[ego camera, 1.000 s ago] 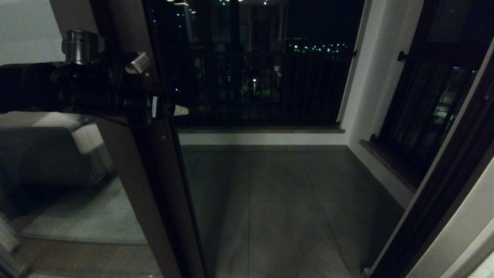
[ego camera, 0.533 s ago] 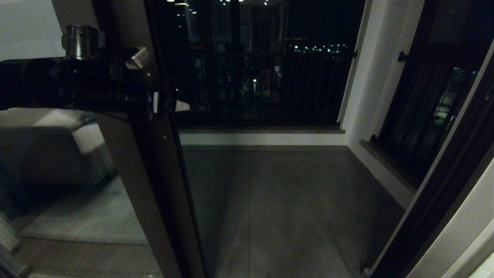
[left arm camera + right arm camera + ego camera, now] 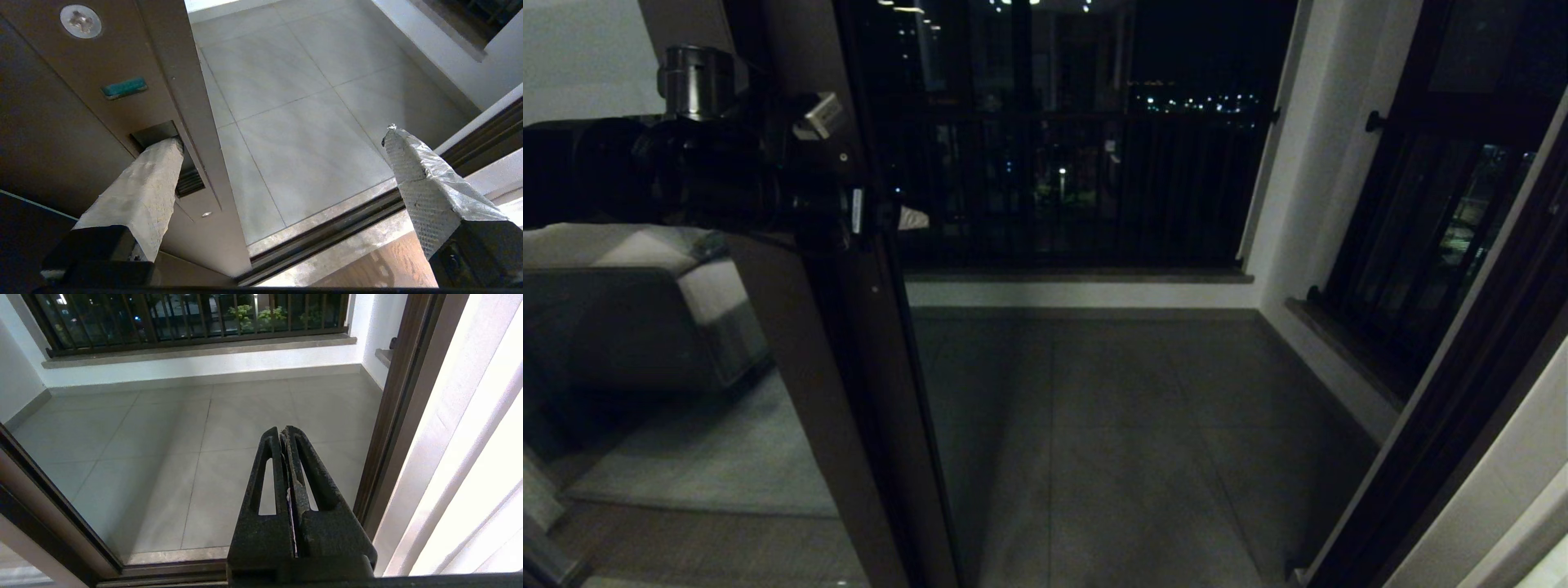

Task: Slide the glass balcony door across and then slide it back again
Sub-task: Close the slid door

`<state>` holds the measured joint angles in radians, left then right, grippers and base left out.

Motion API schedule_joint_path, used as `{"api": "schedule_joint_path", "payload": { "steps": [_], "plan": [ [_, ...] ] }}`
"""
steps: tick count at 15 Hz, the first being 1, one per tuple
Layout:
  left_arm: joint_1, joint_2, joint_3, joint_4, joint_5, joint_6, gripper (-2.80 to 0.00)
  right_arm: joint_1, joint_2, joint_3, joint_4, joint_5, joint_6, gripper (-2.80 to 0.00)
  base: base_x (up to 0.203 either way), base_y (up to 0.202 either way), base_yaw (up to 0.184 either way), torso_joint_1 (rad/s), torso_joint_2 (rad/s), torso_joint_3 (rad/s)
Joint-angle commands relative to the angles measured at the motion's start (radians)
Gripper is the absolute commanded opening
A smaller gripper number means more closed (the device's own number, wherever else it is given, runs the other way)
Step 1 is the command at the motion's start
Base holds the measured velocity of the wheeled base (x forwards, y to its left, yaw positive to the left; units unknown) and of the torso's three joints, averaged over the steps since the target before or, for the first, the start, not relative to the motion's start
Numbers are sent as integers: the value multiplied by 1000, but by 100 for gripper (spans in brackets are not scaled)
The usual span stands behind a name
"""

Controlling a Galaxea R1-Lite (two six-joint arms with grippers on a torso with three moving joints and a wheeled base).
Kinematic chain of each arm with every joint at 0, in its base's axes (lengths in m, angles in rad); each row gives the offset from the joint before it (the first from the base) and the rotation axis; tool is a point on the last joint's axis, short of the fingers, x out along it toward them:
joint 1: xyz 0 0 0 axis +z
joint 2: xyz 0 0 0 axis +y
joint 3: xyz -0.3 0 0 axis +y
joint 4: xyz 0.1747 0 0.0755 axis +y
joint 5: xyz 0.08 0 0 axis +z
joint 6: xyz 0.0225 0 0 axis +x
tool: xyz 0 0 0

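Observation:
The glass balcony door's dark brown stile (image 3: 849, 367) stands at the left of the doorway, leaving the opening wide. Its frosted band is out of view. My left gripper (image 3: 882, 216) is open at the stile. In the left wrist view (image 3: 284, 134), one taped fingertip (image 3: 163, 155) sits in the recessed handle (image 3: 157, 132) on the stile (image 3: 81, 102). The other finger (image 3: 412, 171) hangs free over the opening. My right gripper (image 3: 282, 430) is shut on nothing, low before the threshold, and does not show in the head view.
Floor track (image 3: 327, 228) crosses the threshold, grey balcony tiles (image 3: 1135, 425) beyond. Black railing (image 3: 1078, 188) closes the far side. A black-barred window (image 3: 1421, 229) is on the right wall. The brown door jamb (image 3: 1462, 392) bounds the opening. A pane reflecting a sofa (image 3: 629, 327) is left.
My left gripper and the door stile have crept slightly to the right, and the gripper has risen a little. The right arm has not visibly moved.

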<state>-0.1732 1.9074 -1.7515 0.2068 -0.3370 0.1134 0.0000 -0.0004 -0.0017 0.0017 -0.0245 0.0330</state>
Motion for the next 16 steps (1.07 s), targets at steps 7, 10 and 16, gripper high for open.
{"api": "schedule_joint_path", "payload": {
  "steps": [7, 10, 16],
  "plan": [
    [-48, 8, -9, -1, -1, 2, 0, 0, 0, 0, 0, 0, 1, -280, 0, 0, 0, 0, 0, 0],
    [-52, 21, -42, 0, 3, 5, 0, 0, 0, 0, 0, 0, 1, -280, 0, 0, 0, 0, 0, 0],
    [-90, 31, -50, -1, 2, 7, 0, 0, 0, 0, 0, 0, 0, -280, 0, 0, 0, 0, 0, 0]
  ]
}}
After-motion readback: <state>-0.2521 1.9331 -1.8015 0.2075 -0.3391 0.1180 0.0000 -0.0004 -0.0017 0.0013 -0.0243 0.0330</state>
